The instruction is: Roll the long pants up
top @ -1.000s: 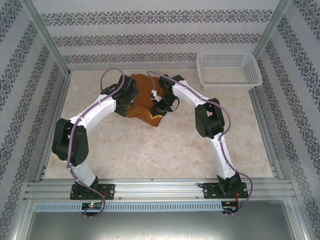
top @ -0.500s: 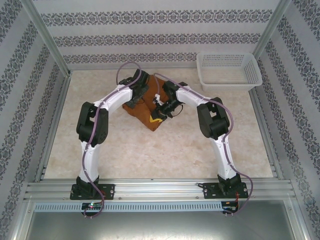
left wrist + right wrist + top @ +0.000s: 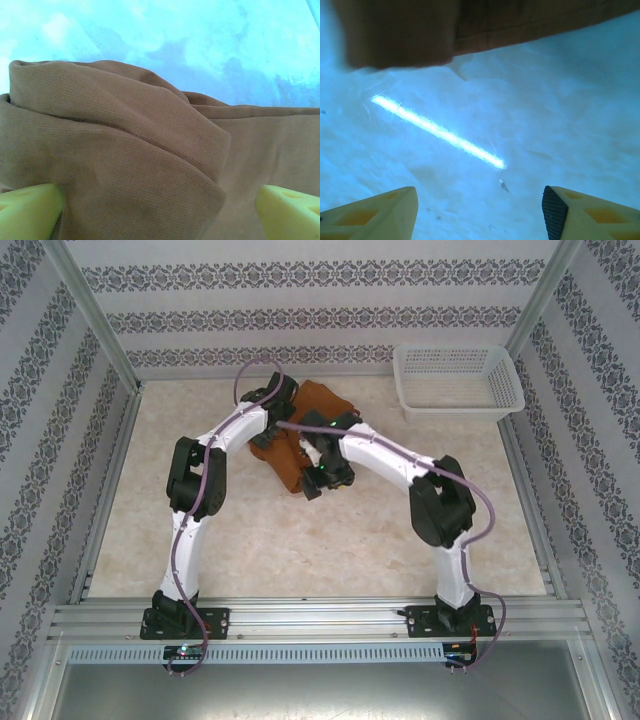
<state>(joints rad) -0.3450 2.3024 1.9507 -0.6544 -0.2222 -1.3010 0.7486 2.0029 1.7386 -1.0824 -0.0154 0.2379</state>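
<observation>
The rust-brown cloth long pants (image 3: 322, 400) lie bunched on the pale marbled bench (image 3: 200, 530), at about 12 o'clock from the arm bases. Their long axis runs roughly from 1 o'clock down to 7 o'clock.

In the left wrist view, the left hand (image 3: 159, 212) has its yellow fingers spread wide on either side of a thick rolled fold of the pants (image 3: 150, 165), not pinching it.

The right hand (image 3: 479, 210) is also spread and holds nothing. It hovers over bare bench, with the cloth edge (image 3: 400, 35) just beyond its fingertips, toward 12 o'clock in its own view.

The left hand is the nearer one and already sits over the fold. The next turn of the roll probably depends on the right hand reaching forward to the near end of the bundle.
</observation>
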